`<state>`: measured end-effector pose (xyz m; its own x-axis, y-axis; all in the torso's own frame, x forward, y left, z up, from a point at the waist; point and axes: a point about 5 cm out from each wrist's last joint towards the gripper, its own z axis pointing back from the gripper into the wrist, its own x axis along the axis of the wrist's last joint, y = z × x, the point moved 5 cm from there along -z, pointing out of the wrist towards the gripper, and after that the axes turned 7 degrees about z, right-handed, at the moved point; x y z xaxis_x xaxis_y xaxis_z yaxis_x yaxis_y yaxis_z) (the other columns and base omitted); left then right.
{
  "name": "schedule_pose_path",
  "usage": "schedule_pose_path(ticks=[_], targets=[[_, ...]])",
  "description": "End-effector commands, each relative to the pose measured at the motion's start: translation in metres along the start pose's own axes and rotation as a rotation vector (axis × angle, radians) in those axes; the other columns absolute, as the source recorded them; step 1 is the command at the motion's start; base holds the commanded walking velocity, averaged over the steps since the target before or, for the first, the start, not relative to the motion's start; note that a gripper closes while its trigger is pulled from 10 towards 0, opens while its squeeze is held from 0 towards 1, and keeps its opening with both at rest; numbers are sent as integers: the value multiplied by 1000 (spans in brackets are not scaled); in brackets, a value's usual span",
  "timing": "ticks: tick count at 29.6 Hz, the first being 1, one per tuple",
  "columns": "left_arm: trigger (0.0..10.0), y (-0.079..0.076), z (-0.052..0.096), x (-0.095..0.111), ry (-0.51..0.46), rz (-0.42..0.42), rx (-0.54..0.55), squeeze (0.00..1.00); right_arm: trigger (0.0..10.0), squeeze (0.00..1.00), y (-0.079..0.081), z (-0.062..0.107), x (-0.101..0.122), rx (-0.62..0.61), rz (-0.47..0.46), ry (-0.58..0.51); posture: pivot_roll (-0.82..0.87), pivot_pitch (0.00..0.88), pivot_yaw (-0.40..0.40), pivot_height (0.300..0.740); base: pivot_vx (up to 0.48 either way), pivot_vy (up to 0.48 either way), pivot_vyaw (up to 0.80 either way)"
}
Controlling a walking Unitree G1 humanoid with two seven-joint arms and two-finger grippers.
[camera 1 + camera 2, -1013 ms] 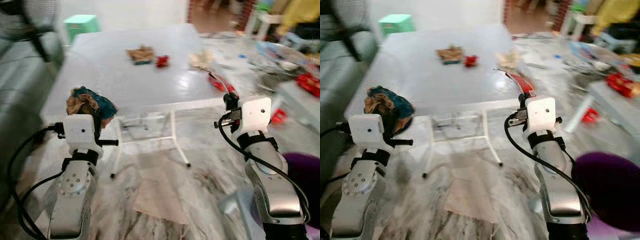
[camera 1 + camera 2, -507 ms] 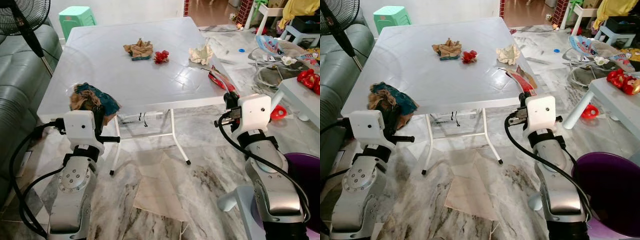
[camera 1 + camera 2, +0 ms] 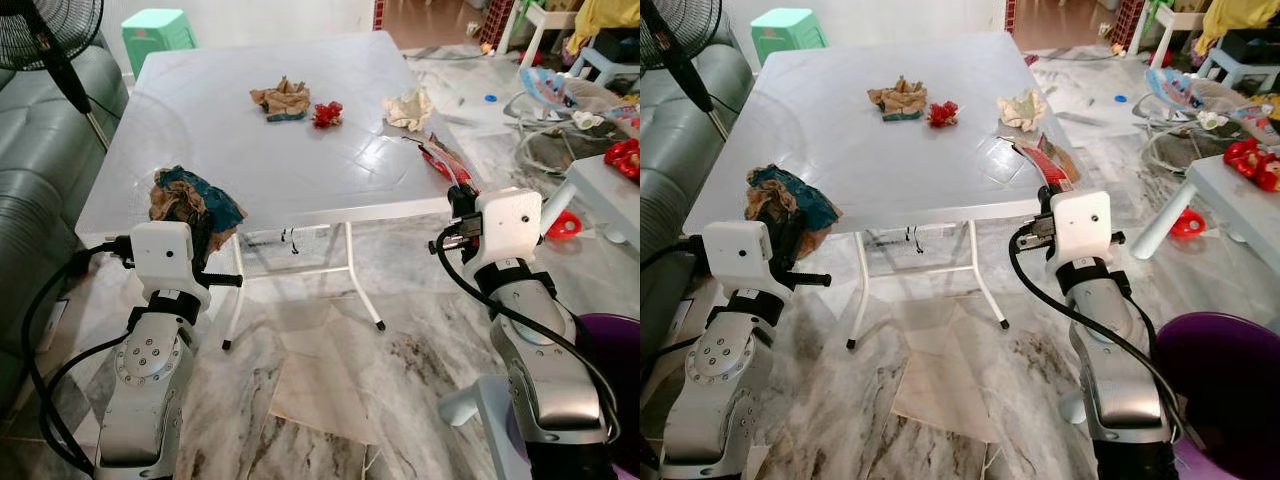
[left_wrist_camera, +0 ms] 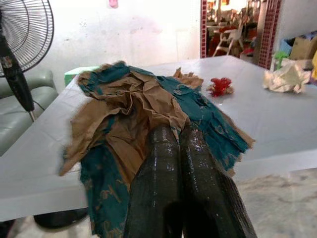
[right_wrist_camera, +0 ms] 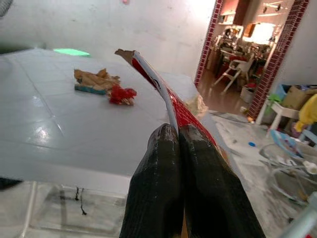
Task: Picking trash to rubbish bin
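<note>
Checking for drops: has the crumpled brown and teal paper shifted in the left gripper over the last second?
No. The paper sits just above the left gripper, at the table's near left corner, as before; the camera moved.

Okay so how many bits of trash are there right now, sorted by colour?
Brown and teal paper: 2, one in the left tool, one on the table
Red: 2, wrapper in the right tool, scrap
Cream wad: 1
Total: 5

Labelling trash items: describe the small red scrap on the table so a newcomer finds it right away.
Start at the big white square table in front of the robot. On its far half three scraps lie in a row: brown crumpled paper, then the red scrap just right of it, then a cream wad by the right edge. It is the smallest and the only bright red one.
</note>
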<state>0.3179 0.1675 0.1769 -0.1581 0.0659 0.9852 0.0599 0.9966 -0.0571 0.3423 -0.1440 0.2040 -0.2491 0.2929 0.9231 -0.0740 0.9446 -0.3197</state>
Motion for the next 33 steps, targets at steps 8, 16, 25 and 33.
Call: schedule_pose_path(ticks=[8, 16, 25, 33], targets=[[10000, -1, -1, 0, 1, 15, -4, 0, 10000, 0, -1, 0, -3, -6, -3, 13, -27, 67, 23, 740, 32, 0, -800], [10000, 0, -1, 0, 2, 18, -2, 0, 10000, 0, 1, 0, -4, -9, -11, 18, -27, 74, 29, 740, 0, 0, -792], [10000, 0, -2, 0, 2, 26, 0, 0, 10000, 0, 0, 0, -4, -15, -14, 19, -29, 76, 34, 740, 0, 0, -788], [10000, -1, -3, 1, 2, 23, -4, 0, 10000, 0, 0, 1, -5, -21, -16, 19, -30, 77, 37, 740, 0, 0, -788]])
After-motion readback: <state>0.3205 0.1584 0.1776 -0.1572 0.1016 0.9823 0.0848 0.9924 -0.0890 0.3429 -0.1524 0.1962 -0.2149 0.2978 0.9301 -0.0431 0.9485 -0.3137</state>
